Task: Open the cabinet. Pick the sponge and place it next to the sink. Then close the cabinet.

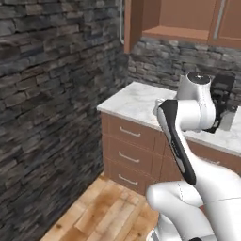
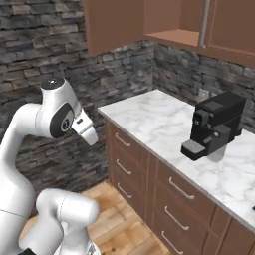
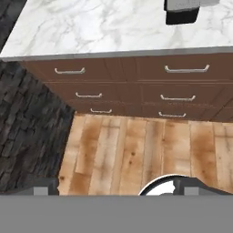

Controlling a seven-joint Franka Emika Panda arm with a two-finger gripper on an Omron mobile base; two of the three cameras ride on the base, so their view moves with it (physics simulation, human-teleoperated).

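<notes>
Jaws unreadable (tips barely visible); cabinet [image 2: 164,20] brown wood, silver handle.

Rough dark stone walls [image 1: 52,70] meet at a far corner. A white marble counter [image 2: 164,124] runs along the far wall, above brown drawer units [image 3: 136,86] with short silver handles. A black coffee machine [image 2: 216,127] stands on the marble. The floor [image 3: 132,150] is of pale wooden planks.

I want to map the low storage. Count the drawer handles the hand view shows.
6, in two columns of three under the marble counter: left column top, middle, bottom; right column top, middle, bottom. More may lie beyond the right edge.
</notes>
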